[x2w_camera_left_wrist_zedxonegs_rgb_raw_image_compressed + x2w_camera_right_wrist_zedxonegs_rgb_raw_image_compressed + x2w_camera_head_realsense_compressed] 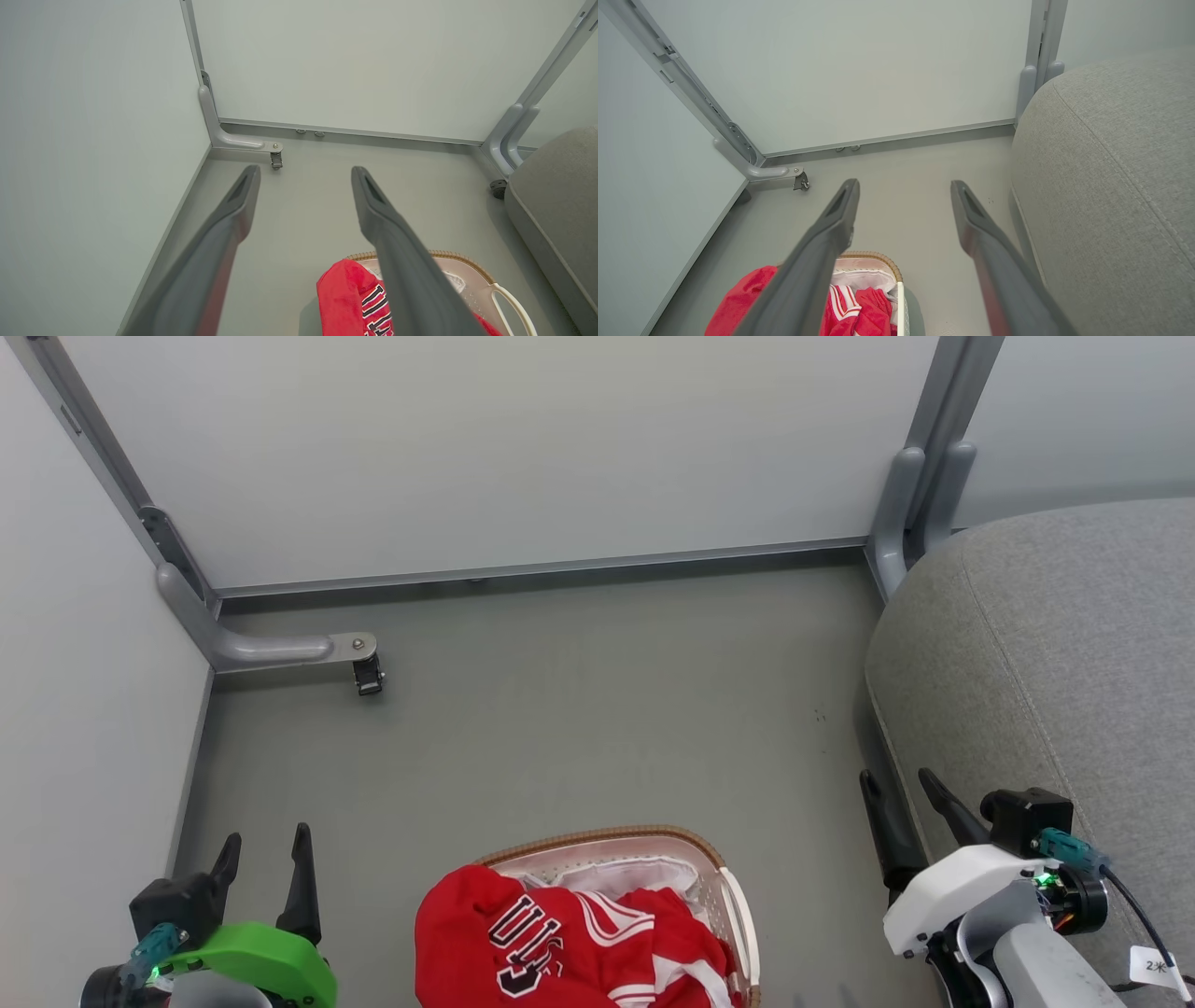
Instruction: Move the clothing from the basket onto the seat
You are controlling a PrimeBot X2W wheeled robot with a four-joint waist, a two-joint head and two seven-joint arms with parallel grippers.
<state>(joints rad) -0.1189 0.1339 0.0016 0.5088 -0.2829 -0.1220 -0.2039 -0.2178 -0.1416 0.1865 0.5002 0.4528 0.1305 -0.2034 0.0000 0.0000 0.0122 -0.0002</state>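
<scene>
Red clothing (485, 924) heaped in basket (607, 835), between left gripper (266, 835) and right gripper (897, 777), both wide open, empty, seat (1055, 644) just right.

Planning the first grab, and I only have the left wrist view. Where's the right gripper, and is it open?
Observer: Open and empty. The right gripper is beside the seat's edge, to the right of the basket.
Operator: Half the basket is hidden from me. What's in it?
Observer: More red clothing, with white stripes, heaped up to the right rim.
Operator: Is the left gripper over the basket?
Observer: No. The head view shows the left gripper open, over the floor to the left of the basket.
</scene>
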